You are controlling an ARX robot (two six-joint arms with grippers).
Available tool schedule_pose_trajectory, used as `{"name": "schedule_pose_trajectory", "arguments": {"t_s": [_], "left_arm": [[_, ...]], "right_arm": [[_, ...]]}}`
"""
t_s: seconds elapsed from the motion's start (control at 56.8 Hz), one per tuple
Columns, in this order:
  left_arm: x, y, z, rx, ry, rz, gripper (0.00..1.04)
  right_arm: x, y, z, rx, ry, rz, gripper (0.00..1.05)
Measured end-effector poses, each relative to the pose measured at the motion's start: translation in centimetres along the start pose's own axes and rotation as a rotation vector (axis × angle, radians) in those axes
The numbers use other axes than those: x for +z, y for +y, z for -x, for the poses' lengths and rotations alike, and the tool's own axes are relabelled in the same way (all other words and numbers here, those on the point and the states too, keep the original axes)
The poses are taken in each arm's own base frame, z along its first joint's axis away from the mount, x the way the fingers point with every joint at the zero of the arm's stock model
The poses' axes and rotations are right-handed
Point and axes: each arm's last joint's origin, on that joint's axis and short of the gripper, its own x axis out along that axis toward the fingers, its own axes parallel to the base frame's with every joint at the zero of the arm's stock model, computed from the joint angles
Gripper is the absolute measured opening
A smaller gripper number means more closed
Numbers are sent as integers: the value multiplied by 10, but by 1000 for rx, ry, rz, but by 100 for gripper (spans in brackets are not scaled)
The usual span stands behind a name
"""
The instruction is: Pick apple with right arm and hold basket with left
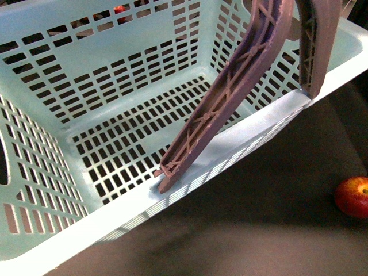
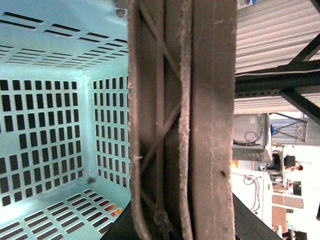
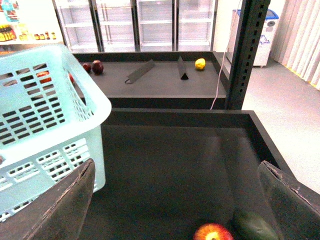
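The pale mint-blue basket [image 1: 115,86] fills the front view, tilted and empty, with my left gripper's two mauve-brown fingers at its rim. In the left wrist view the fingers [image 2: 185,125] fill the middle of the picture and my left gripper is shut on the basket's rim; its fingers are in plain view. The red apple [image 1: 353,196] with a yellow patch lies on the dark surface to the right of the basket. In the right wrist view the apple [image 3: 213,233] lies between my open right gripper's [image 3: 182,200] fingers [image 3: 67,205], close to the camera. The basket [image 3: 45,125] stands beside the left finger.
A dark green vegetable [image 3: 255,226] lies right beside the apple. A black upright post [image 3: 245,55] stands at the bin's far right. On the further shelf lie dark maroon fruits [image 3: 97,66], a yellow lemon [image 3: 200,63] and two black dividers [image 3: 140,71].
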Motion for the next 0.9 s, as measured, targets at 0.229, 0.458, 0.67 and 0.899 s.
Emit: {"name": "schedule_pose_trajectory", "arguments": {"t_s": [0.229, 0.458, 0.67, 0.899], "left_arm": [[-1, -2, 0, -4, 3, -18, 16], [-1, -1, 0, 1, 2, -30, 16], [-1, -1, 0, 1, 2, -30, 16], [-1, -2, -1, 1, 3, -32, 16]], "right_arm": [[0, 0, 0, 0, 0, 0, 96], [0, 0, 0, 0, 0, 0, 96], [-5, -5, -6, -105, 494, -227, 96], [-21, -30, -38, -205, 622, -370, 96]]}}
